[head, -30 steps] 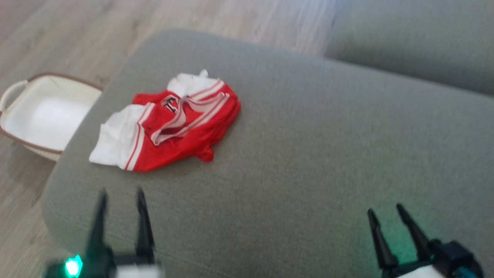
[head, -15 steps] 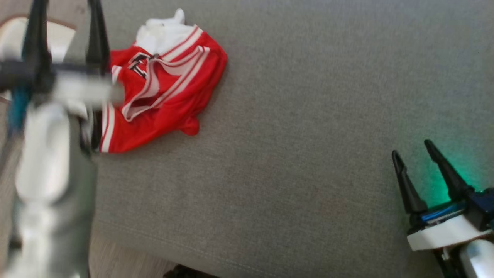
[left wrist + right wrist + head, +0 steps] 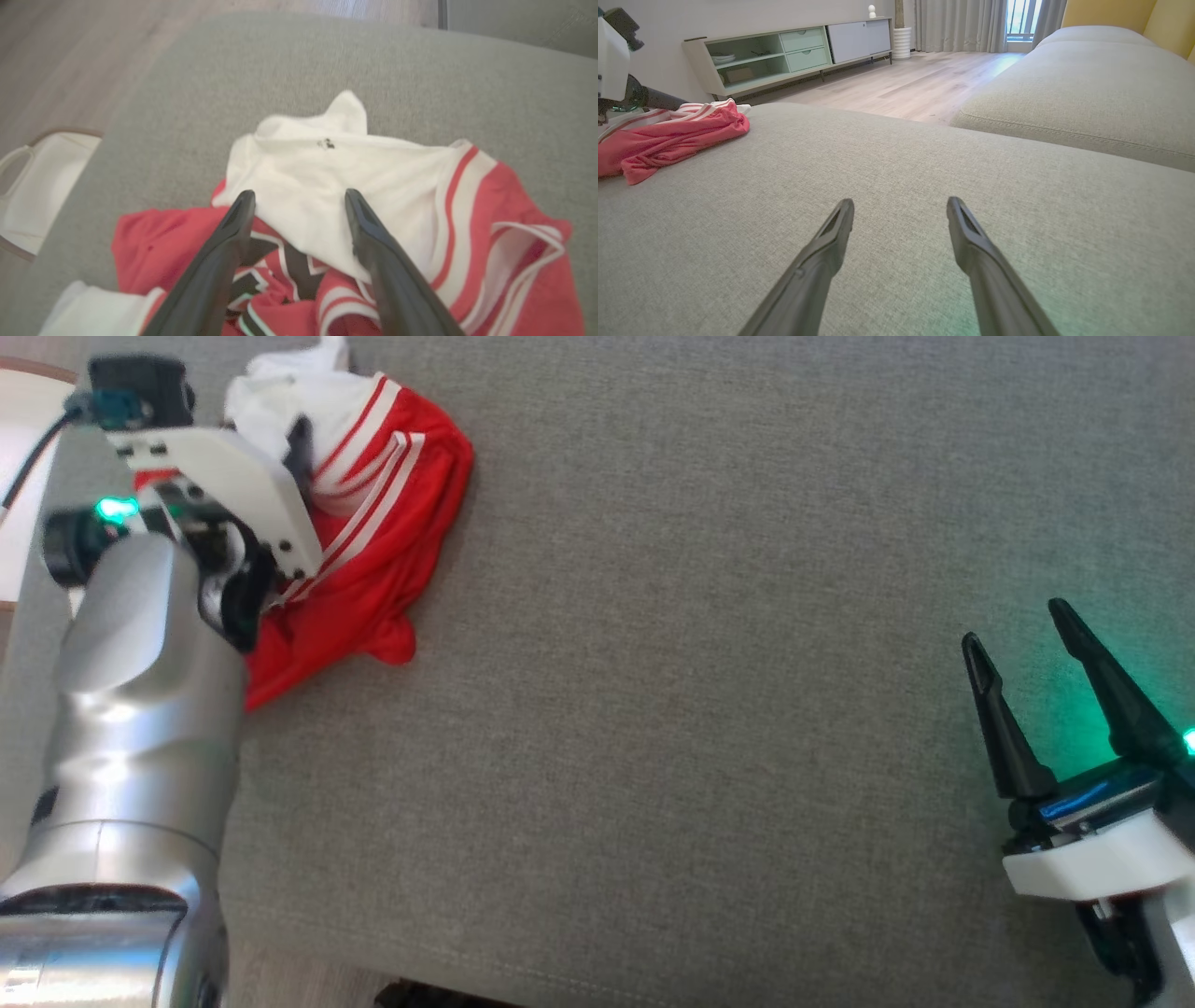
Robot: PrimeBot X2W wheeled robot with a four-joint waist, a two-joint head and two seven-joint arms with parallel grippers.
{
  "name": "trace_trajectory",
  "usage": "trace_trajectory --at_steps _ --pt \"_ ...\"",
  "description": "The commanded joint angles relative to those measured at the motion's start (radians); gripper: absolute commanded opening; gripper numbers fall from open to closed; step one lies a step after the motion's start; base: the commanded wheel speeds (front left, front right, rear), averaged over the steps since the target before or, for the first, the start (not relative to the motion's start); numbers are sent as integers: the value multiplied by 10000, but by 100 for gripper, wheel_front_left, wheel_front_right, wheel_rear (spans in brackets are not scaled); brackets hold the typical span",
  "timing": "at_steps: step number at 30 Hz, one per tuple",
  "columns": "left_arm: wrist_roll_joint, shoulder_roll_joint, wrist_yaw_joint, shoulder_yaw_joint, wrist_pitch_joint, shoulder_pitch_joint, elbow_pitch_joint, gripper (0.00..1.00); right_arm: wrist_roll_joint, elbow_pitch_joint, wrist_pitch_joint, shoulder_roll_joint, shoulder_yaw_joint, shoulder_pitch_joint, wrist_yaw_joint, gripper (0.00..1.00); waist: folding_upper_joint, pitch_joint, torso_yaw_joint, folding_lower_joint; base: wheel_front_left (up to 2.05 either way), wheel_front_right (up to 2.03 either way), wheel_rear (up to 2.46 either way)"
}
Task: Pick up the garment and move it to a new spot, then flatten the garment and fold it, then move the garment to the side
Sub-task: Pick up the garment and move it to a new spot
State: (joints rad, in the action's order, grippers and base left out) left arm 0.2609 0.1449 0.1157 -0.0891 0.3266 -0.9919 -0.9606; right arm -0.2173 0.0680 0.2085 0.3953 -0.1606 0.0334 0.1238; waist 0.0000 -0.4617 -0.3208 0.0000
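Left gripper point(image 3: 300, 196), jaws wide and empty, hovers over the red-and-white jersey point(image 3: 383, 523), crumpled at the far-left corner of the sofa cushion point(image 3: 700, 663). We judge a shallow pinch could catch one layer only (fabric then slips free). Right gripper point(image 3: 1016, 625) sits open and empty at the cushion's near-right.

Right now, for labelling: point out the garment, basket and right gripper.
garment point(image 3: 336, 172): left wrist view, white panel.
basket point(image 3: 46, 186): left wrist view, bare inside.
right gripper point(image 3: 1013, 623): head view, between fingertips.
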Motion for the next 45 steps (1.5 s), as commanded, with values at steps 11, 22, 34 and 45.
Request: trace_trajectory --at_steps 11,22,34,45 --pt "586 438 109 328 -788 -170 -1415 0 114 729 -269 232 128 -224 69 100 0 -86 110 0 0 0 0" --pt "513 859 145 -709 -2446 -1359 -937 0 54 -97 203 -452 -525 -94 69 100 0 1646 498 0 0 0 0" --pt "2051 1634 148 -3168 -1489 -1437 2168 0 -128 -1315 526 -1755 -1108 -198 69 100 0 4128 2622 0 0 0 0" --pt "3372 1785 148 -4346 -183 -257 5466 0 -42 -928 531 -2211 -764 -342 69 100 0 3780 4866 0 0 0 0"
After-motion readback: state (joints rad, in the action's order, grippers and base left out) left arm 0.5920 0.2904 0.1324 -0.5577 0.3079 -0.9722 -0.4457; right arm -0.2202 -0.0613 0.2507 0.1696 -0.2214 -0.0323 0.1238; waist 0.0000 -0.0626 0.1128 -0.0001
